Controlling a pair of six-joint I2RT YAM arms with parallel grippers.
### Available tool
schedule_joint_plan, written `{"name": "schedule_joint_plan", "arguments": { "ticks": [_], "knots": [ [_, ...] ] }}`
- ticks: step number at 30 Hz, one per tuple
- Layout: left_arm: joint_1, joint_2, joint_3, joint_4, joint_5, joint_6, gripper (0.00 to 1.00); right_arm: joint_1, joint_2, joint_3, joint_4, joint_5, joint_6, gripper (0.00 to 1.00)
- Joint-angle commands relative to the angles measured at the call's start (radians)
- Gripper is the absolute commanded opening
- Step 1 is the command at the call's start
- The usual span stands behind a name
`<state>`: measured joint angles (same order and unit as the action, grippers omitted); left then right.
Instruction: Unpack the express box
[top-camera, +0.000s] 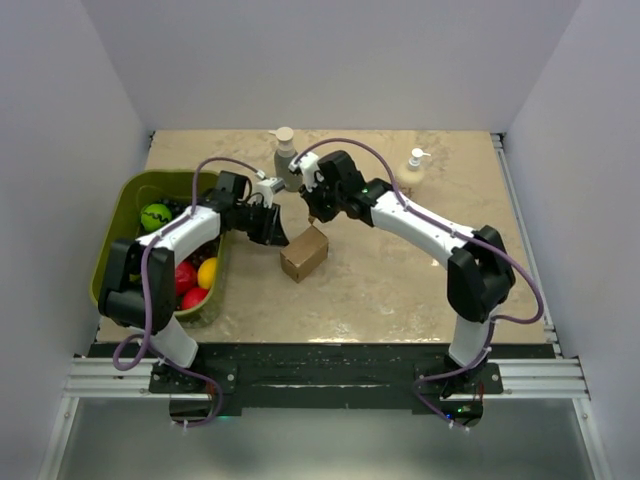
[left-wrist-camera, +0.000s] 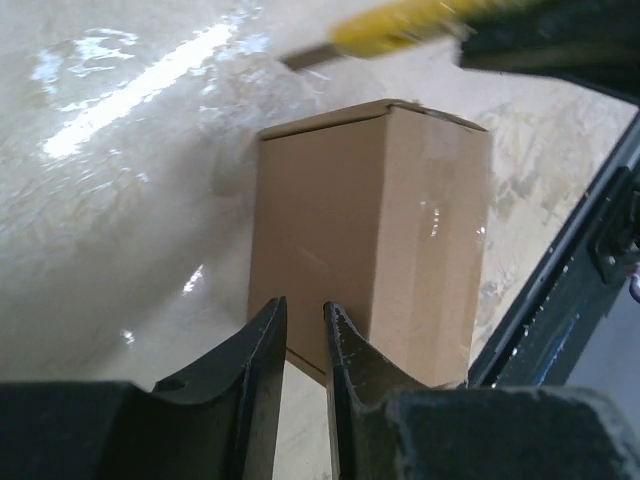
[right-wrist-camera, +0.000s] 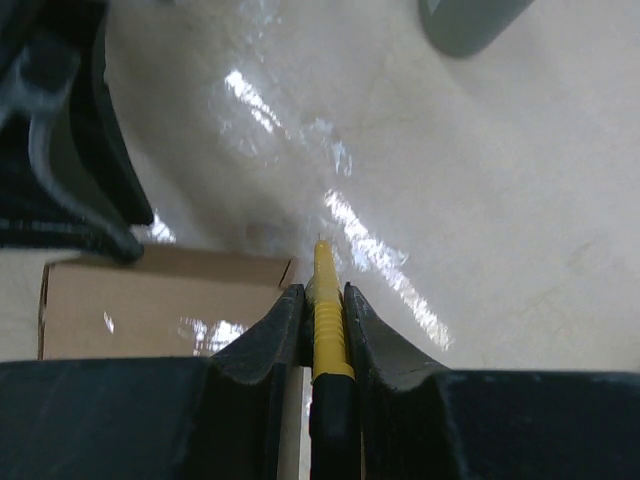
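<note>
The express box (top-camera: 304, 252), a small brown carton with its flaps shut, lies on the table between the two grippers. My left gripper (top-camera: 275, 232) sits just left of it. In the left wrist view the box (left-wrist-camera: 370, 230) stands right past my left gripper (left-wrist-camera: 304, 305), whose jaws keep a narrow empty gap. My right gripper (top-camera: 313, 210) hovers over the box's far end, shut on a yellow-handled knife (right-wrist-camera: 327, 320). The knife's tip points down past the box's (right-wrist-camera: 160, 300) far edge. The knife (left-wrist-camera: 400, 25) also shows above the box in the left wrist view.
A green bin (top-camera: 108, 245) at the left holds a green ball (top-camera: 155, 215), a red ball (top-camera: 185, 277) and a yellow ball (top-camera: 207, 272). Two pump bottles (top-camera: 287, 155) (top-camera: 413, 170) stand at the back of the table. White walls close in three sides.
</note>
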<state>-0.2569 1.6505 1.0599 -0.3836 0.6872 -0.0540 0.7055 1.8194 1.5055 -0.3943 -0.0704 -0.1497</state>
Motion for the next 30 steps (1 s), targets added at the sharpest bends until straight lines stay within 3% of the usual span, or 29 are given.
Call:
{"name": "schedule_joint_plan", "arguments": {
  "ticks": [1,5,8,13,16,22,26,30],
  "knots": [
    [-0.01,-0.043,-0.018,-0.014,0.115,0.049,0.26,-0.001,0.061,0.142,-0.008,0.041,-0.01,0.0],
    [-0.01,-0.054,-0.034,-0.043,0.087,0.049,0.26,-0.023,0.011,0.075,0.018,0.197,-0.082,0.0],
    [-0.012,-0.063,-0.02,-0.06,0.049,0.049,0.26,-0.047,-0.145,-0.051,0.003,0.21,-0.12,0.0],
    [-0.012,-0.081,-0.044,-0.064,-0.003,0.141,0.26,-0.047,-0.356,-0.295,-0.041,0.1,-0.217,0.0],
    [-0.013,-0.095,-0.072,-0.095,-0.026,0.216,0.26,-0.049,-0.393,-0.337,-0.112,-0.016,-0.238,0.0],
    [-0.021,-0.139,-0.129,-0.123,-0.009,0.284,0.26,-0.038,-0.321,-0.291,-0.088,-0.186,-0.159,0.0],
    [-0.062,-0.147,-0.172,-0.078,0.04,0.273,0.26,-0.035,-0.197,-0.2,-0.058,-0.189,-0.12,0.0],
    [-0.119,-0.123,-0.15,-0.026,0.084,0.257,0.27,-0.034,-0.066,-0.006,-0.04,-0.154,-0.084,0.0]
  ]
}}
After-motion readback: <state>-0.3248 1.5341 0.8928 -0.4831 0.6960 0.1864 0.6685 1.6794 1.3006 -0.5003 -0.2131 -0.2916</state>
